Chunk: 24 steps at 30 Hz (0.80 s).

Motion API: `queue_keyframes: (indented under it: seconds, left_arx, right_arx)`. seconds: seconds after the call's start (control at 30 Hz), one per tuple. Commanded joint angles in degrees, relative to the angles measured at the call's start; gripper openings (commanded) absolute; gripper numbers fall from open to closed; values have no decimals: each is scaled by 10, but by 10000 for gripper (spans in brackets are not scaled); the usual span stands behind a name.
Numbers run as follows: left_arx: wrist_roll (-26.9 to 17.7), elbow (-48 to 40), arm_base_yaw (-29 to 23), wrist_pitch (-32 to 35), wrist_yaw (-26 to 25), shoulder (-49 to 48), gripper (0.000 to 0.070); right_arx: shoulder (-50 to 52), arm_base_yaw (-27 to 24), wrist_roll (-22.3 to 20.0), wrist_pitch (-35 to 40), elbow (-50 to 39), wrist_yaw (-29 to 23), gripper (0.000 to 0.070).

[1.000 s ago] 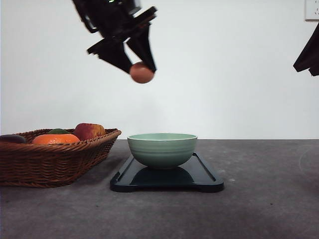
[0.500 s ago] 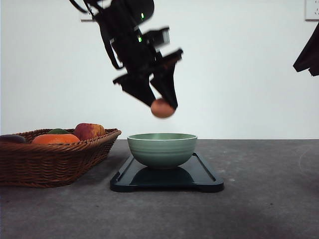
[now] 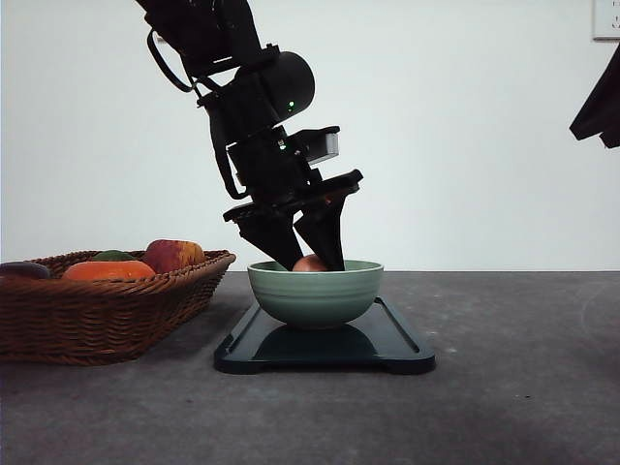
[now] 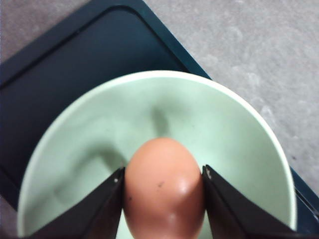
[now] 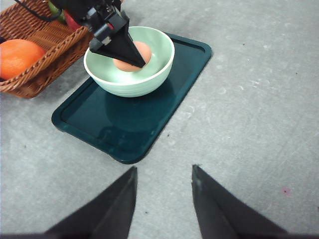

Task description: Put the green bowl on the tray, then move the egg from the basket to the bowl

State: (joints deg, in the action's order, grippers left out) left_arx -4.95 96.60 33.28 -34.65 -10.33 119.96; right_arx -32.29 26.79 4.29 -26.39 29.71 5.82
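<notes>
**Black arms, wedge-shaped fingers**

The left arm [image 3: 254,107] is matte black throughout, built of blocky links with a rounded joint housing carrying a small green indicator light. A black cable loops along its side, and a grey-silver block sits near the wrist. The left gripper [image 3: 308,254] has two tapered, wedge-shaped black fingers. The right gripper [image 5: 162,201] shows matching black pointed fingers [image 5: 215,214].

Evenly lit, diffuse, from overhead; front view bright against pale wall, arm nearly silhouetted. Soft shadow beneath tray [image 3: 325,356] and basket [image 3: 107,315]. Sheen on tray [image 5: 134,127] surface with bowl's dark reflection. Small highlight on egg [image 4: 164,189]. Left wrist view soft, close-range focus poor; fingers [image 4: 94,211] blurred.
</notes>
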Motion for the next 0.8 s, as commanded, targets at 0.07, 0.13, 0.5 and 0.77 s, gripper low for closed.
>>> queue_keyframes:
  seconds: [0.07, 0.13, 0.5, 0.77]
  left_arx:
    - [-6, 13, 5, 3, 10, 23, 182]
    - [-6, 13, 6, 2, 10, 27, 182]
    - [-6, 13, 9, -2, 11, 41, 183]
    - [-4, 13, 16, -5, 11, 42, 247]
  right_arx:
    - [-2, 3, -5, 6, 3, -1, 207]
    - [-2, 3, -5, 6, 3, -1, 207]
    - [-2, 3, -5, 6, 3, -1, 207]
    - [-2, 3, -5, 6, 3, -1, 207]
